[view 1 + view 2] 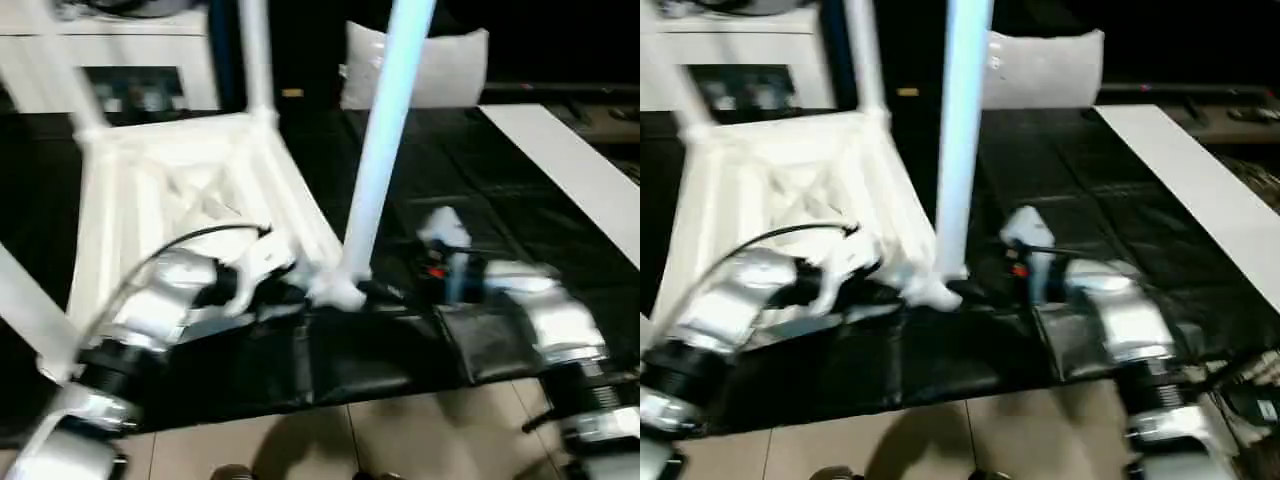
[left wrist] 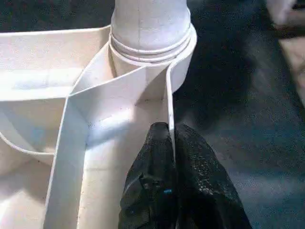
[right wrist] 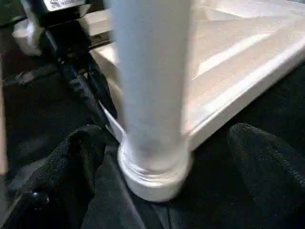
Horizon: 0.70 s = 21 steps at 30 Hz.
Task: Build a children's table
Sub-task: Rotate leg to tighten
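The white tabletop (image 1: pixel 170 190) lies upside down on a black mat, its X-ribbed underside facing up. A long white leg (image 1: pixel 385 130) stands in the near right corner socket (image 2: pixel 152 47), its flared end (image 3: pixel 155 176) seated at the corner. My left gripper (image 2: pixel 170 131) is shut on the tabletop's rim wall just beside that socket. My right gripper (image 3: pixel 162 148) is open, with one black finger (image 3: pixel 71 162) on each side of the leg's base. More legs rise from the far right corner (image 1: pixel 255 60), the far left corner (image 1: pixel 60 70) and the near left corner (image 1: pixel 25 300).
A white cabinet (image 1: pixel 130 50) stands at the back left and a white cushion (image 1: pixel 440 65) at the back centre. A long white board (image 1: pixel 580 170) runs along the mat's right side. Tiled floor (image 1: pixel 400 430) borders the mat's front edge.
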### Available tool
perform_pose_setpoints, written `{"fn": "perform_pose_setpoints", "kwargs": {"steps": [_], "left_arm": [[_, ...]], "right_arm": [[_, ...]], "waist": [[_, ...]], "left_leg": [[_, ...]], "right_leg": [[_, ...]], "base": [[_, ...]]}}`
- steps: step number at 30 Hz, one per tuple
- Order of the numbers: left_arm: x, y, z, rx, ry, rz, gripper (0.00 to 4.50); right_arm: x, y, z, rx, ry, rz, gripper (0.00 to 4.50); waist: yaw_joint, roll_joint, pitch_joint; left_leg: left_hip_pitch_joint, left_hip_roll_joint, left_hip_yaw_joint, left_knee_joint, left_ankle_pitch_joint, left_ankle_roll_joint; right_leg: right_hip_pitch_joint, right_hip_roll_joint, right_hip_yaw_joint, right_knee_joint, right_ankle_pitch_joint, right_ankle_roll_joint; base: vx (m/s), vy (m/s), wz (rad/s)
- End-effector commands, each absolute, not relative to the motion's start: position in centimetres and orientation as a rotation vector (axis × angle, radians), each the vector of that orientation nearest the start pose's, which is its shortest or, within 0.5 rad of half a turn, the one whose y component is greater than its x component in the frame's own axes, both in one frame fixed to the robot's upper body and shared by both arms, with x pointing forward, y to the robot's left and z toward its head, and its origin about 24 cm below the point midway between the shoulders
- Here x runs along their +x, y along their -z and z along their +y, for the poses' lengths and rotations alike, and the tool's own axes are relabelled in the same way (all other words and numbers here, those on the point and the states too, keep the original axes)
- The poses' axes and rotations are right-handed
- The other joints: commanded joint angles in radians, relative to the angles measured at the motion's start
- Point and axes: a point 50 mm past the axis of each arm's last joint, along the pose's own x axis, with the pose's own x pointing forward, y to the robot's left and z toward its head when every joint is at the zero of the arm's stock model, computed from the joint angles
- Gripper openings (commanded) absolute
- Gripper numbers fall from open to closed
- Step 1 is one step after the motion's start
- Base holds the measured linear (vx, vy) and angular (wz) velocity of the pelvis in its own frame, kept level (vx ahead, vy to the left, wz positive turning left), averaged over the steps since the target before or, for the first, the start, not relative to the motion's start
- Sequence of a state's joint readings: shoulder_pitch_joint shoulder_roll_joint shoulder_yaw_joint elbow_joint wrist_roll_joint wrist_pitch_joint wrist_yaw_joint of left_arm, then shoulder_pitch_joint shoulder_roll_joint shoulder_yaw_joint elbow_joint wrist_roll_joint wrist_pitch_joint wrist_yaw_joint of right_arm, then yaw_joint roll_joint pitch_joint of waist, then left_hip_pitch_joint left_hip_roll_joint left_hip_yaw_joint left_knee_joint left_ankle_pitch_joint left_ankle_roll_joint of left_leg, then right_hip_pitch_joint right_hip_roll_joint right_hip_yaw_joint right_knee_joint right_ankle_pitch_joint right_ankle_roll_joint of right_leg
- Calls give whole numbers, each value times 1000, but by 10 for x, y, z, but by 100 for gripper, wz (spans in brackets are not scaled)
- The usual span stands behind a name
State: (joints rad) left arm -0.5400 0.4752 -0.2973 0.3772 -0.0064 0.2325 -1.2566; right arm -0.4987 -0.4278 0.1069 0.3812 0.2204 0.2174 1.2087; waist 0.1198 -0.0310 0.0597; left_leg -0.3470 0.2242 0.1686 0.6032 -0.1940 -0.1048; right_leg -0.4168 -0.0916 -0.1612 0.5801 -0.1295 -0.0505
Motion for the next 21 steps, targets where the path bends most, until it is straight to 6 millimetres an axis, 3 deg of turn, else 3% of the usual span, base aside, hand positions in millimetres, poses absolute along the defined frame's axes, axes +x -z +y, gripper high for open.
{"fn": "perform_pose_setpoints", "kwargs": {"steps": [1, 3, 6, 7, 9, 11, 21], "left_arm": [[303, -84, 133, 507, 1523, 410, 0], [301, -83, 135, 522, 1560, 424, 0], [299, -83, 136, 527, 1619, 449, 0], [299, -84, 135, 532, 1626, 451, 0], [299, -84, 135, 542, 1643, 458, 0], [300, -84, 134, 545, 1651, 454, 0], [301, -84, 134, 549, 1662, 450, 0]], "right_arm": [[308, -89, -161, -202, -1339, 256, 448], [306, -89, -160, -214, -1380, 269, 448], [303, -87, -158, -184, -1456, 295, 431], [302, -87, -158, -174, -1470, 300, 414], [301, -85, -155, -151, -1501, 319, 411], [299, -83, -154, -140, -1527, 336, 393], [299, -77, -152, -122, -1552, 355, 299]], "waist": [[-5, 5, -75], [-2, 0, -74], [3, 4, -77], [11, -4, -79], [18, 1, -79], [17, -1, -80], [16, -3, -79]], "left_leg": [[13, 13, 2, -68, -233, 53], [14, 16, 4, -69, -230, 55], [12, 19, 2, -70, -221, 54], [9, 20, 3, -70, -204, 53], [10, 20, 4, -70, -199, 52], [5, 19, 3, -70, -193, 50], [4, 17, 3, -69, -189, 44]], "right_leg": [[63, -63, 54, -90, -492, -42], [59, -62, 57, -90, -479, -51], [62, -64, 60, -83, -452, -70], [64, -64, 63, -75, -422, -80], [63, -66, 65, -73, -416, -89], [67, -65, 63, -71, -415, -85], [67, -65, 61, -76, -445, -67]], "base": [[0, 0, 0], [0, 0, 0], [0, 0, 0], [0, 0, 0], [0, 0, 0], [0, 0, 0], [0, 0, 0]]}}
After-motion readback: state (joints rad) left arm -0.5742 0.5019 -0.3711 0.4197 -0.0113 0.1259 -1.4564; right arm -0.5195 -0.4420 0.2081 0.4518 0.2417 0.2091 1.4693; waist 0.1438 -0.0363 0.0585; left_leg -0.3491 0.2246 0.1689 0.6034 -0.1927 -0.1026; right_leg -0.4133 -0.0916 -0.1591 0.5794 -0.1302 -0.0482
